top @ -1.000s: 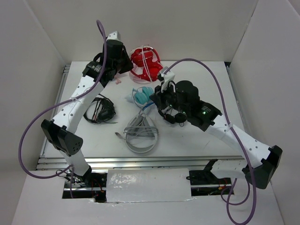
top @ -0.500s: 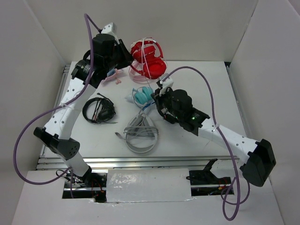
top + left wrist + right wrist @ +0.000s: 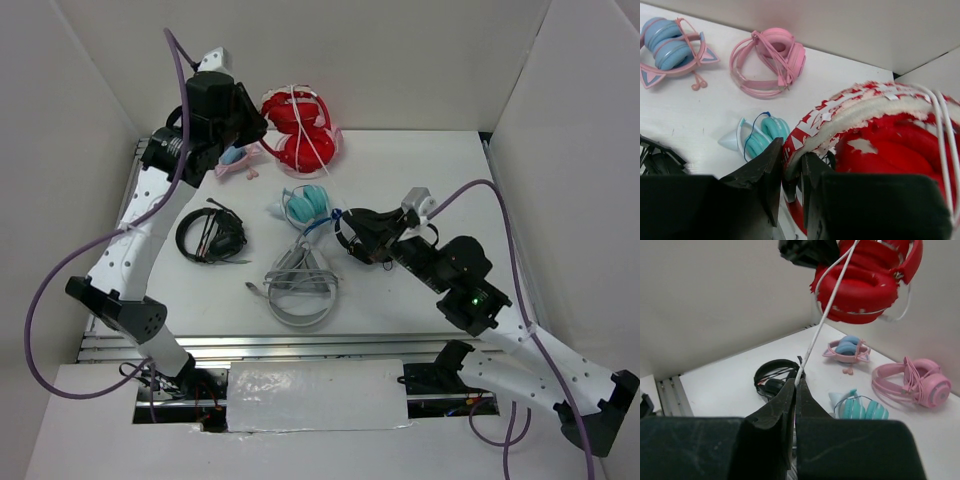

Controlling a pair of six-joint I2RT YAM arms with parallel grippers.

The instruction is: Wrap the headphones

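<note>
The red headphones (image 3: 298, 132) hang in the air at the back of the table, with the white cable (image 3: 296, 108) looped several times around them. My left gripper (image 3: 258, 122) is shut on their flaking red headband (image 3: 840, 117), jaws pinching it (image 3: 792, 162). My right gripper (image 3: 345, 225) is lower, near the table's middle, shut on the white cable (image 3: 827, 315). The cable runs taut from my jaws (image 3: 797, 384) up to the red cups (image 3: 865, 280).
Pink headphones (image 3: 772, 60) and blue-and-pink cat-ear headphones (image 3: 670, 47) lie at the back. Teal cat-ear headphones (image 3: 305, 205), black on-ear headphones (image 3: 212, 235) and grey headphones (image 3: 300, 285) lie mid-table. White walls enclose three sides.
My left gripper has carried the red headphones left and higher. My right arm has swung back toward the near right, turned, and has now closed on the cable.
</note>
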